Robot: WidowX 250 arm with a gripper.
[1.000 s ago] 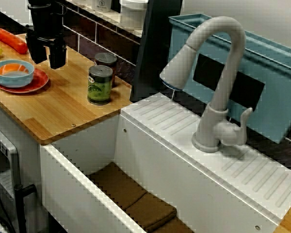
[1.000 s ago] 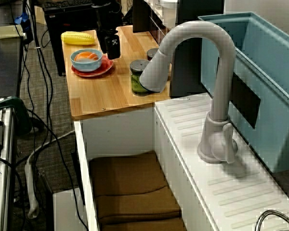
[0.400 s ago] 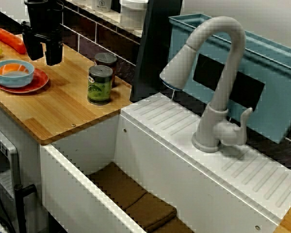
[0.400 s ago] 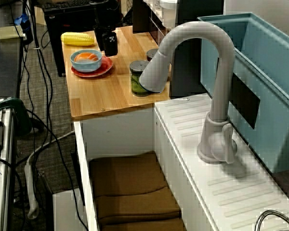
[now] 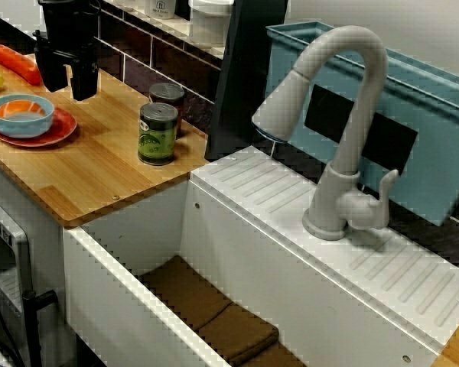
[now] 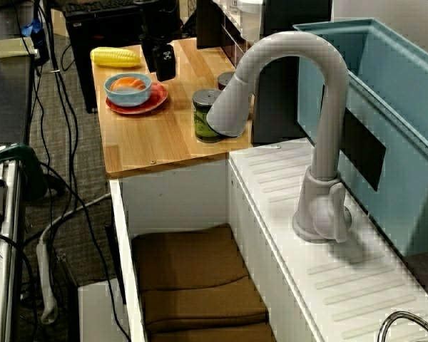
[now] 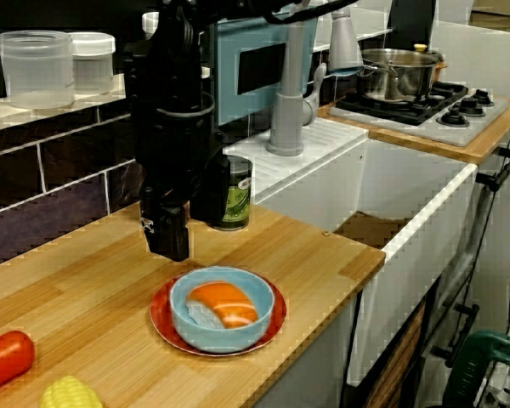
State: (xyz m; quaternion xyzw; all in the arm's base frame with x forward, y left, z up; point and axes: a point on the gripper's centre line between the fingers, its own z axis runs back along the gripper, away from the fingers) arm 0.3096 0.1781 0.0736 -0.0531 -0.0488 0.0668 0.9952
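My black gripper (image 5: 68, 81) hangs open over the wooden counter (image 5: 99, 176) with nothing between its fingers. It hovers just behind a blue bowl (image 5: 21, 114) that holds an orange-and-white piece of food and stands on a red plate (image 5: 52, 131). In the view along the sink the gripper (image 6: 161, 65) is above the plate's far edge. From the counter's end, the gripper (image 7: 189, 223) sits between the bowl (image 7: 221, 310) and a green can (image 7: 236, 194), a little above the wood.
A second can (image 5: 167, 95) stands behind the green can (image 5: 157, 134). A red carrot (image 5: 17, 63) and yellow corn (image 6: 115, 57) lie at the counter's far end. To the right are the sink (image 5: 206, 306), a grey faucet (image 5: 344, 138) and a blue bin (image 5: 428, 130).
The gripper has risen and shifted slightly back from the bowl over the last second. It stays open. Bowl, plate and cans have not moved.
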